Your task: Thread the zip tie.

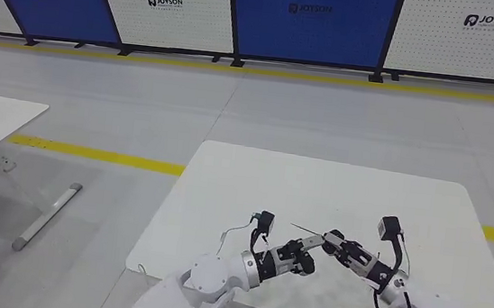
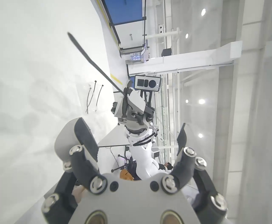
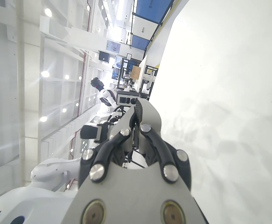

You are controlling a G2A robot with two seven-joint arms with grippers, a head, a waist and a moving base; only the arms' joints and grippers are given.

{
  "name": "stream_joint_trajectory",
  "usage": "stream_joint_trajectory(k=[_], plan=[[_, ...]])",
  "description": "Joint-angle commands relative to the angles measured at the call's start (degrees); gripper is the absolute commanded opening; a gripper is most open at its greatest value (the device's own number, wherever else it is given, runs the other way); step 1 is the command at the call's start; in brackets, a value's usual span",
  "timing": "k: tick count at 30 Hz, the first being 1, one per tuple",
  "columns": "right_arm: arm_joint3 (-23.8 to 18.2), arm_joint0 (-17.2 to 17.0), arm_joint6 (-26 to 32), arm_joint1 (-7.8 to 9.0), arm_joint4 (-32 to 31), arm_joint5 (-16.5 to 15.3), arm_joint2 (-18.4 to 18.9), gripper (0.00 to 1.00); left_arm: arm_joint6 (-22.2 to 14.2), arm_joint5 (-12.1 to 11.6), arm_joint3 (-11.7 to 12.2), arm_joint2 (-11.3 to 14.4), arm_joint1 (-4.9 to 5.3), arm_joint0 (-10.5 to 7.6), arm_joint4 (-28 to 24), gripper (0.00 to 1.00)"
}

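Right end effector (image 3: 137, 109) clamping one zip tie (image 2: 93, 63), left end effector (image 2: 133, 133) released, about three spare ties (image 2: 93, 97)

Lighting is bright and even, coming from round ceiling lamps (image 2: 201, 101) overhead. The white table (image 1: 334, 190) is washed close to glare in both wrist views. Shadows on it are soft, grey and faint, none hard-edged. In the right wrist view several lamps throw star-shaped flare. The table's far edge bows in both wrist views. The zip tie (image 2: 95, 63) stands dark against the bright tabletop.
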Motion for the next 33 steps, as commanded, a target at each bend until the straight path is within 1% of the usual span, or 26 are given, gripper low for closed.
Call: stream_joint_trajectory(k=[1,5,7,9,10,12,13,14,22,24,26,28,29,30,31,32,33], plan=[[0.0,0.0,0.0,0.0,0.0,0.0,0.0,0.0,0.0,0.0,0.0,0.0,0.01,0.01,0.0,1.0],[0.0,0.0,0.0,0.0,0.0,0.0,0.0,0.0,0.3,-0.1,-0.1,0.1,-0.01,0.0,0.2,1.0],[0.0,0.0,0.0,0.0,0.0,0.0,0.0,0.0,2.1,-1.4,0.0,0.5,-0.08,-0.02,1.9,1.0],[0.0,0.0,0.0,0.0,0.0,0.0,0.0,0.0,6.4,-4.1,0.3,0.6,-0.38,-0.01,2.7,1.0],[0.0,0.0,0.0,0.0,0.0,0.0,0.0,0.0,9.0,-4.8,0.7,1.1,-0.64,-0.3,3.3,1.0],[0.0,0.0,0.0,0.0,0.0,0.0,0.0,0.0,14.6,-5.0,1.7,1.5,-1.16,-1.21,4.1,1.0],[0.0,0.0,0.0,0.0,0.0,0.0,0.0,0.0,17.6,-4.2,2.4,2.5,-1.58,-1.8,4.6,1.0],[0.0,0.0,0.0,0.0,0.0,0.0,0.0,0.0,18.0,-3.2,2.8,3.0,-1.74,-2.21,4.7,1.0],[0.0,0.0,0.0,0.0,0.0,0.0,0.0,0.0,18.0,-3.2,2.8,3.0,-1.74,-2.21,4.7,1.0],[0.0,0.0,0.0,0.0,0.0,0.0,0.0,0.0,16.8,-3.2,3.3,3.2,-1.7,-2.16,5.1,1.0],[0.0,0.0,0.0,0.0,0.0,0.0,0.0,0.0,15.9,-4.4,3.8,3.0,-1.58,-1.96,5.9,1.0],[0.0,0.0,0.0,0.0,0.0,0.0,0.0,0.0,14.5,-5.7,4.3,2.7,-1.47,-1.51,5.1,1.0],[0.0,0.0,0.0,0.0,0.0,0.0,0.0,0.0,14.0,-6.3,4.3,2.4,-1.42,-1.32,4.5,0.84],[0.0,0.0,0.0,0.0,0.0,0.0,0.0,0.0,13.6,-6.8,4.4,2.0,-1.36,-1.12,4.0,0.55],[0.0,0.0,0.0,0.0,0.0,0.0,0.0,0.0,13.4,-7.1,4.5,1.8,-1.32,-1.01,3.8,0.45],[0.0,0.0,0.0,0.0,0.0,0.0,0.0,0.0,12.9,-7.2,4.5,1.8,-1.3,-0.92,3.4,0.43],[0.0,0.0,0.0,0.0,0.0,0.0,0.0,0.0,12.5,-7.3,4.6,1.6,-1.28,-0.92,3.0,0.36]])
